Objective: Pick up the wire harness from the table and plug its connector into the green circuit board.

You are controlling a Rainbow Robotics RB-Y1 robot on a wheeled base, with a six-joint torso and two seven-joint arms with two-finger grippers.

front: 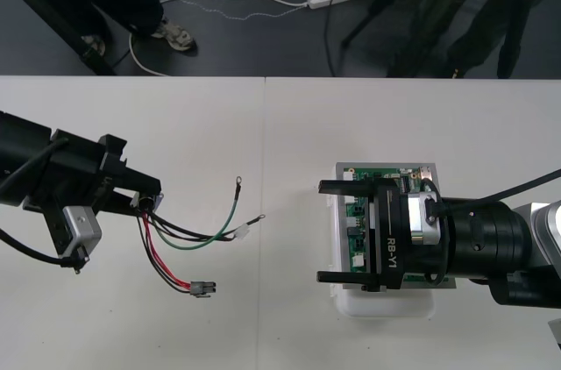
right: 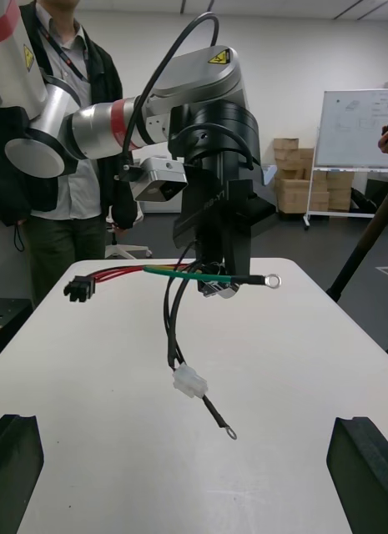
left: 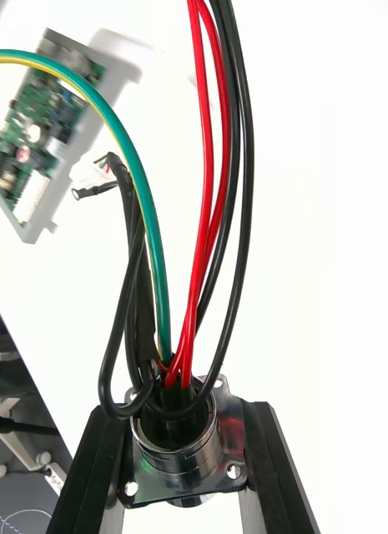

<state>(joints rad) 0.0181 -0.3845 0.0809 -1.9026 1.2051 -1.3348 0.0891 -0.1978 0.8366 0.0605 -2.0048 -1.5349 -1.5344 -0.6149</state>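
My left gripper (front: 149,199) is at the table's left, shut on the harness's round metal socket (left: 183,455), which sits between both fingers (left: 93,476). Red, black and green wires (front: 188,243) fan out from it toward the right. The small black plug (front: 203,288) ends the red and black pair, nearer the front edge. A white connector (front: 242,231) and ring terminals (front: 238,181) hang on the other wires. My right gripper (front: 321,231) stands open over the left part of the green circuit board (front: 358,212) on its white base (front: 386,304).
The table between the harness and the board is bare, with a seam (front: 264,142) running down its middle. From the right wrist, the left gripper (right: 212,250) holds the wires above the table, with the plug (right: 79,289) off to one side.
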